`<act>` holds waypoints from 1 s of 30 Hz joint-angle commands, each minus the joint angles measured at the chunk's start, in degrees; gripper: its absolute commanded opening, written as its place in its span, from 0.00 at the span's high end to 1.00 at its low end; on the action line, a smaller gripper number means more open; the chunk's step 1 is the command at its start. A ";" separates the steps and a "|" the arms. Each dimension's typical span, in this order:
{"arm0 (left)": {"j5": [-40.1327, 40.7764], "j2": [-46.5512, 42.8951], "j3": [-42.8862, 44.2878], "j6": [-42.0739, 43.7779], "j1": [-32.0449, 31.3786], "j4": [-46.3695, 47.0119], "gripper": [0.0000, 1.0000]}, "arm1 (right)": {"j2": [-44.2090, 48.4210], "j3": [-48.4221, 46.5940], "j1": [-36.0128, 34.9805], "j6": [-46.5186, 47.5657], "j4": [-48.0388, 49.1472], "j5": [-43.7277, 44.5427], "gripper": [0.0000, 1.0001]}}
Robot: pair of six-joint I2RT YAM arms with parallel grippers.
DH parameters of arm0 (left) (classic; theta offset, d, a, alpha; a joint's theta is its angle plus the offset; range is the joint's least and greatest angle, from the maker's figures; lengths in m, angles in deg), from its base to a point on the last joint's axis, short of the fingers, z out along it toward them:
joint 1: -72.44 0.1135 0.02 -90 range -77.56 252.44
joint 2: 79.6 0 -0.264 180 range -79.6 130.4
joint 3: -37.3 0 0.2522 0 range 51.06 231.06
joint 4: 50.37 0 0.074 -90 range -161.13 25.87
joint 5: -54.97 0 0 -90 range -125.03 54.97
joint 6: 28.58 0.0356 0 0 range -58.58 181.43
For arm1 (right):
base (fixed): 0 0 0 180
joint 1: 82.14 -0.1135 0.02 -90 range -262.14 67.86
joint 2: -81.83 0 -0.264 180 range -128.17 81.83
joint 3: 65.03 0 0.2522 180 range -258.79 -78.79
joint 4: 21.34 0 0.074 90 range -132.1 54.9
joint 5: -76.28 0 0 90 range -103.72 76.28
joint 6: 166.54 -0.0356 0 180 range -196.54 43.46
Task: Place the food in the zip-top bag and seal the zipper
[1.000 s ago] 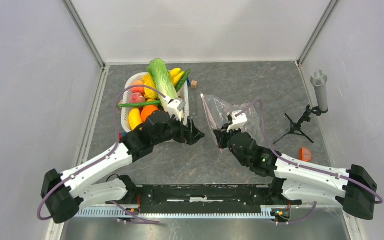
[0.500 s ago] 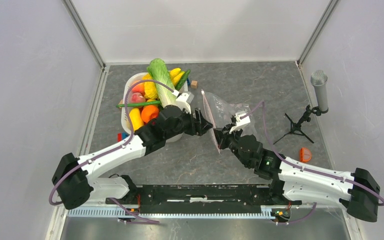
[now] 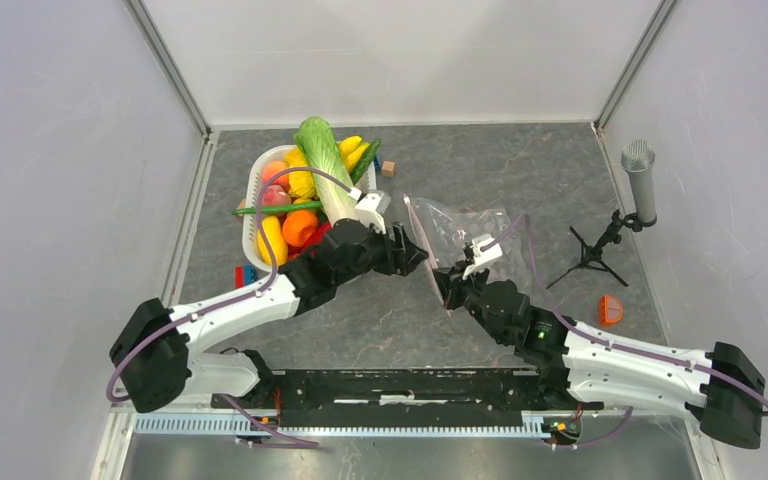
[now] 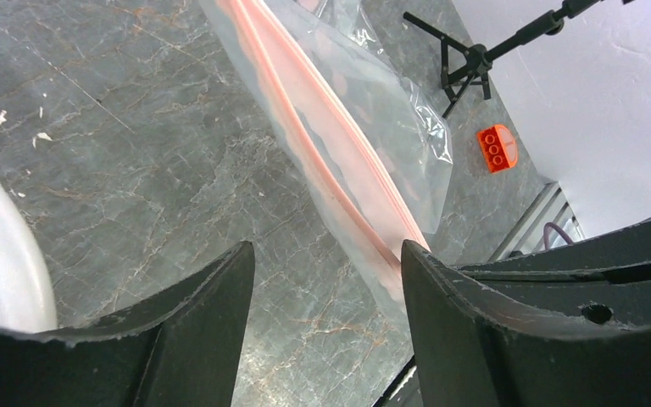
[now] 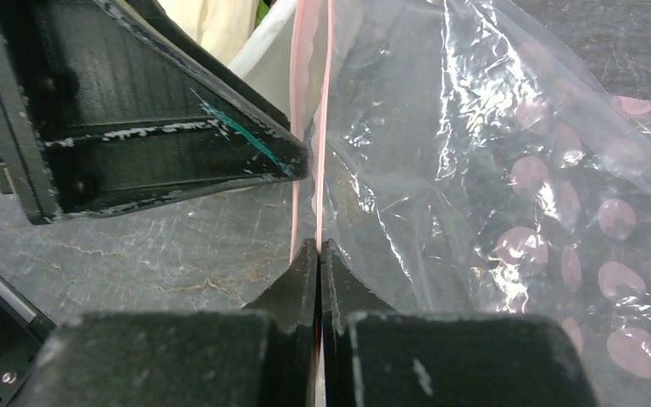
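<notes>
The clear zip-top bag point(image 3: 465, 232) stands up from the table, held at its mouth edge. My right gripper point(image 3: 448, 287) is shut on the pink zipper point(image 5: 326, 102) near its lower end, as the right wrist view point(image 5: 318, 248) shows. My left gripper point(image 3: 412, 256) is open right beside the bag's mouth. In the left wrist view point(image 4: 326, 250) the zipper point(image 4: 322, 144) runs down to the inner edge of the right finger point(image 4: 475, 314), with the bag's clear edge and table showing between the fingers. The food, among it a napa cabbage point(image 3: 322, 160), bananas point(image 3: 353, 150) and an orange fruit point(image 3: 300, 226), lies in the white tub point(image 3: 256, 175).
A microphone point(image 3: 638, 178) on a small black tripod point(image 3: 590, 256) stands at the right. An orange brick point(image 3: 611, 308) lies near it. A wooden block point(image 3: 388, 168) sits to the right of the tub, and small red and blue blocks point(image 3: 242, 275) lie at its near left.
My left gripper has shifted slightly right, and its jaws have narrowed a little. My right gripper has kept its hold and barely moved.
</notes>
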 commanded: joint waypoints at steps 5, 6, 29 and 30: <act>2.14 1.46 0.84 -2.01 -1.00 -0.06 0.36 | 0.82 0.40 -1.11 -1.40 -2.16 1.72 1.00; 2.59 1.46 1.19 -1.91 -1.00 -2.11 0.38 | 0.85 0.27 -1.31 -1.65 -2.71 2.12 1.00; 4.02 6.85 6.02 0.72 -1.00 -8.53 0.32 | -3.23 -3.10 -3.75 -0.07 0.74 11.14 1.00; 3.75 6.39 5.26 0.65 -1.00 -6.58 0.32 | -3.16 -3.04 -3.71 -0.68 0.15 11.65 1.00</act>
